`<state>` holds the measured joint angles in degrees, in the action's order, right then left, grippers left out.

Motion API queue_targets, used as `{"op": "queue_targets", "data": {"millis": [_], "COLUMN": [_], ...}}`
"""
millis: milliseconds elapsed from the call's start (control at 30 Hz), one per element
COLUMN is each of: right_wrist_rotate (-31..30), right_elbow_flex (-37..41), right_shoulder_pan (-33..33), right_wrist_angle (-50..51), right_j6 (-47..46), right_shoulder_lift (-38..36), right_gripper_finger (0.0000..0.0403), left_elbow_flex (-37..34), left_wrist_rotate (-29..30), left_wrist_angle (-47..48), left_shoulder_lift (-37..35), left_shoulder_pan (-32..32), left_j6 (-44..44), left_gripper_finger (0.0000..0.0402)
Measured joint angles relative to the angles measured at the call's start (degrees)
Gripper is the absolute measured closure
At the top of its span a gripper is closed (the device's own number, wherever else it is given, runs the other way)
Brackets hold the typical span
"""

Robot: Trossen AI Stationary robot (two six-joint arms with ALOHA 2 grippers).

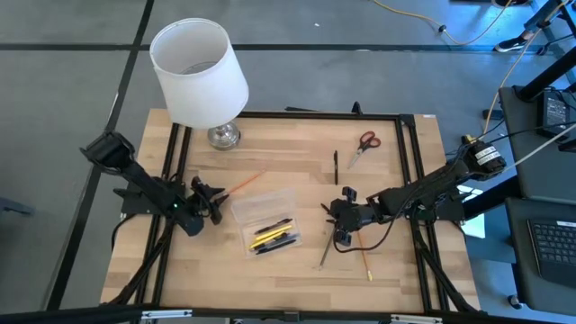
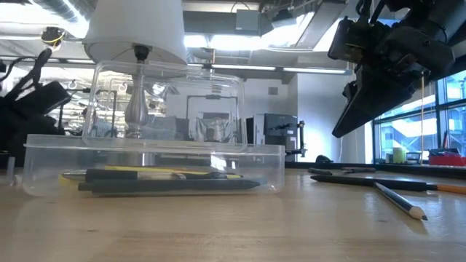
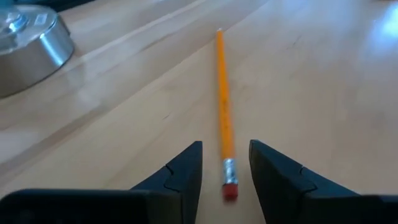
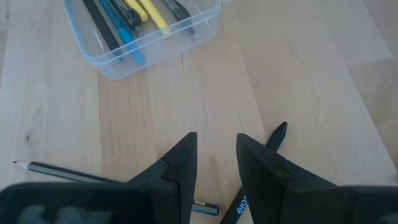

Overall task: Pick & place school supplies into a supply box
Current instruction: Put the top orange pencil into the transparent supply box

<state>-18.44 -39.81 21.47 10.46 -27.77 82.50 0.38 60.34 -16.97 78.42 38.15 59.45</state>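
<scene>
1. The left gripper sits low over the pale wooden table, its two dark fingers parted narrowly on either side of the eraser end of a long orange pencil; the jaws straddle it, and contact with the pencil cannot be made out.
2. In the high view this left gripper is at the table's left side, the orange pencil running away from it towards the middle.
3. Just beside the pencil's line is the chrome lamp base under a white drum shade.
4. The right gripper hangs above the table right of centre, jaws a narrow gap apart and holding nothing.
5. Below it lie a grey pencil and a black pen.
6. The shallow clear plastic supply box rests between the two grippers, holding yellow, black and blue pens.
7. Small red-handled scissors lie near the table's far right edge, well apart from the box.
</scene>
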Motion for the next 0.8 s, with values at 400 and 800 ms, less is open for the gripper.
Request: {"op": "queue_targets", "data": {"millis": [400,800], "right_wrist_rotate": [0.0,0.0], "right_elbow_flex": [0.0,0.0], "right_shoulder_pan": [0.0,0.0], "right_wrist_angle": [0.0,0.1], "right_j6": [1.1,1.2], "right_shoulder_lift": [0.0,0.0], "right_gripper_finger": [0.0287,0.0287], "left_elbow_flex": [0.1,0.1], "left_wrist_rotate": [1.9,4.1], "left_wrist_angle": [-7.9,-15.0], "left_shoulder_lift": [11.8,19.2], "left_shoulder_pan": [0.0,0.0], "left_j6": [4.4,4.5], "left_gripper_finger": [0.0296,0.0384]}}
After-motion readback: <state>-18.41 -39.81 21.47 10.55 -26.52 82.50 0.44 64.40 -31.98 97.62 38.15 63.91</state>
